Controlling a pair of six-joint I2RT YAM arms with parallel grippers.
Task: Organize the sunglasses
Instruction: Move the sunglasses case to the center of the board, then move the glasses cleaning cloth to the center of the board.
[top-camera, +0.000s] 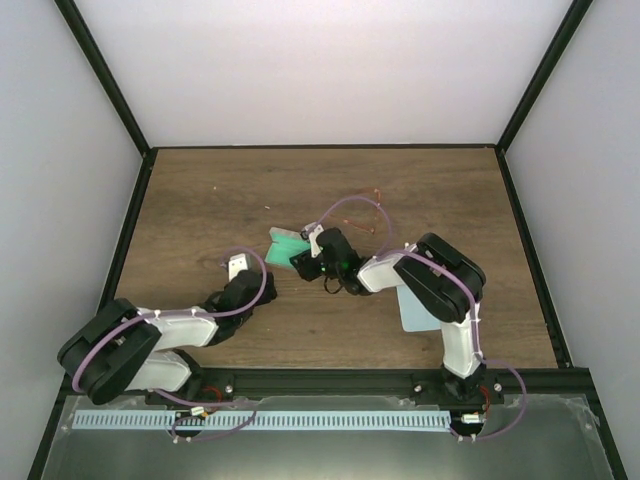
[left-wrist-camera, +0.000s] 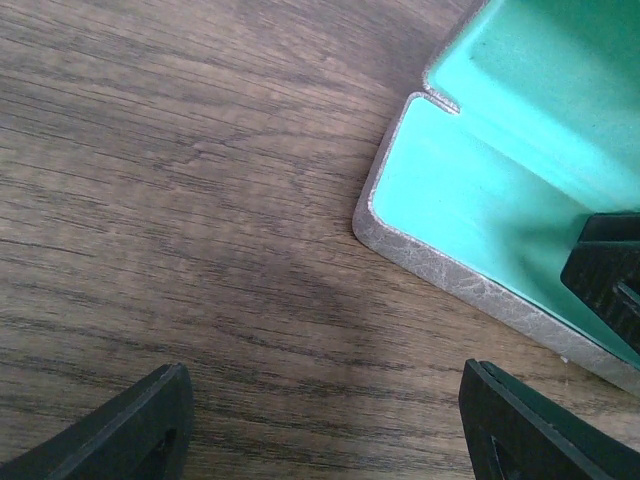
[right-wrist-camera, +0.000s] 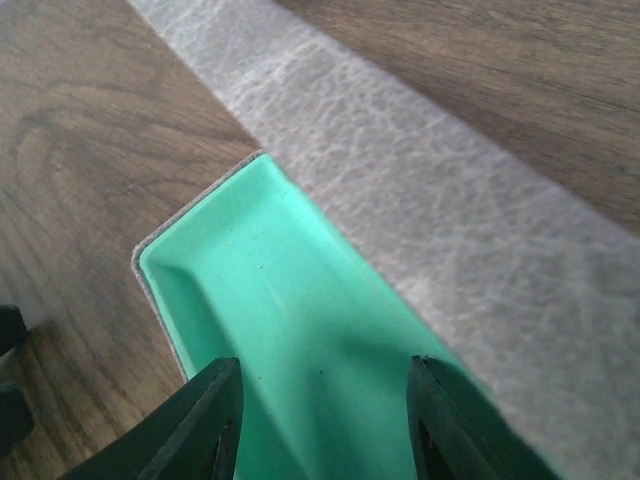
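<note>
Robot lab booth: white panels (top-camera: 330, 60), black frame (top-camera: 320, 146).

A brown wood-grain table (top-camera: 200, 200) sits enclosed by plain white walls (top-camera: 320, 70) with black corner struts (top-camera: 105, 75).

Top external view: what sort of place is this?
Probably a lab robot cell, not a home or shop: a brown wood-grain tabletop boxed in by plain white walls on black frame struts, with a white-and-black left arm and right arm bolted at its near edge.
</note>
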